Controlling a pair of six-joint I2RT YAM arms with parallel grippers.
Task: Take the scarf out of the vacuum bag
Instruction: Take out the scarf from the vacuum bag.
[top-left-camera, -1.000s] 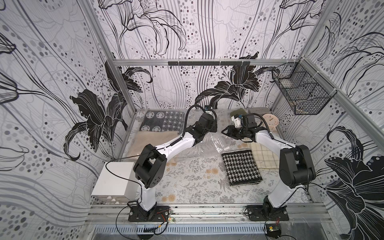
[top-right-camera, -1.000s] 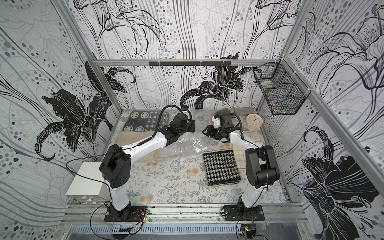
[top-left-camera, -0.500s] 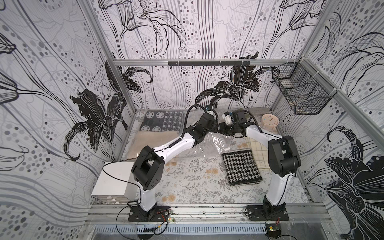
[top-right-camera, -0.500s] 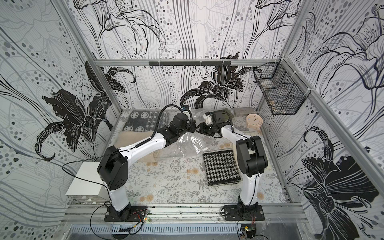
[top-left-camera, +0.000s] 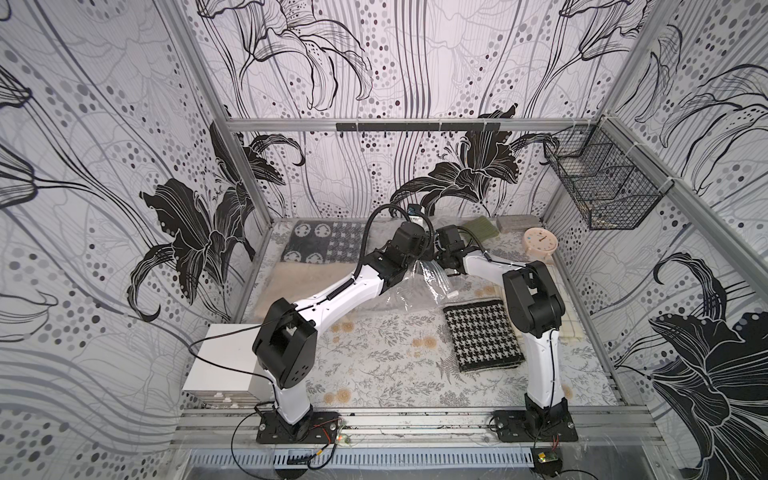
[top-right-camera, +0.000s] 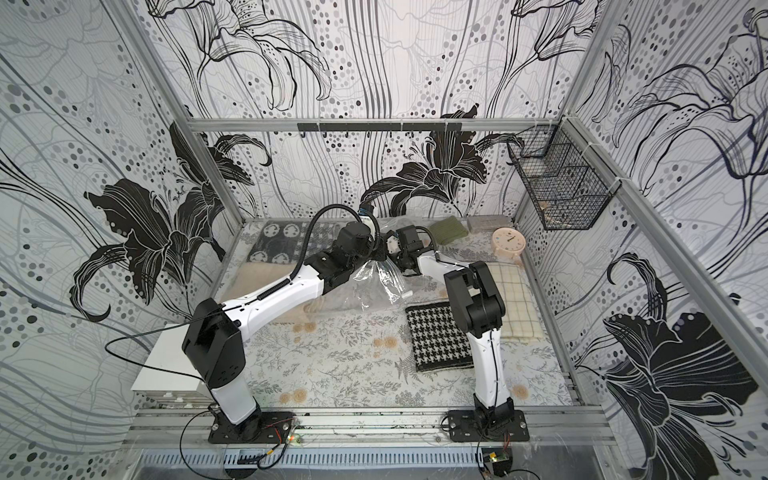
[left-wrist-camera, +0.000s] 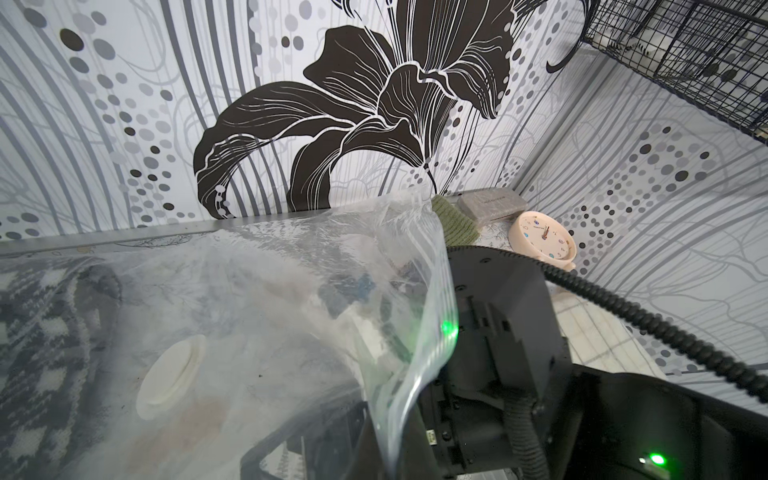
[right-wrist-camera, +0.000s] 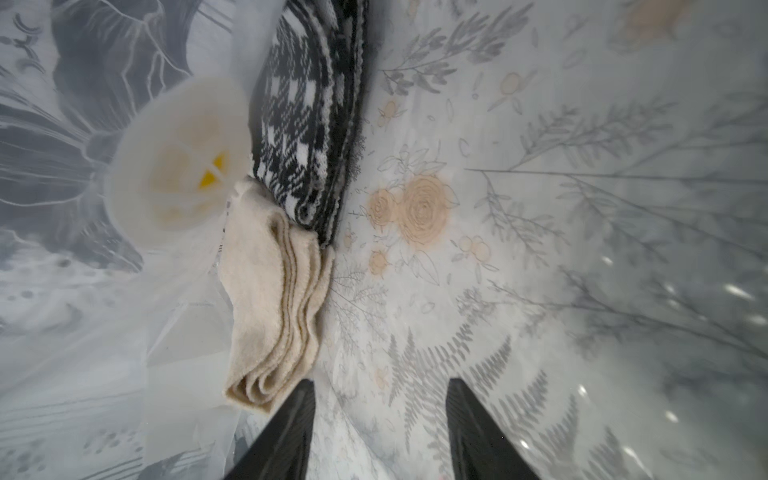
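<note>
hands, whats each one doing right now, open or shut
Left hand: closed on the lifted edge of the bag.
Right hand: open, holding nothing.

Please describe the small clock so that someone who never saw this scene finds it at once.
Look at the black wire basket hanging on the right wall; in the far corner below it stands the clock. Unlike the grey box and green cloth beside it, it is round and pale peach.

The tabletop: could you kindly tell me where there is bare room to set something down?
Bare tablecloth lies between the left arm's base, the houndstooth cloth and the front rail. The back is crowded: vacuum bag, folded textiles, clock.
</note>
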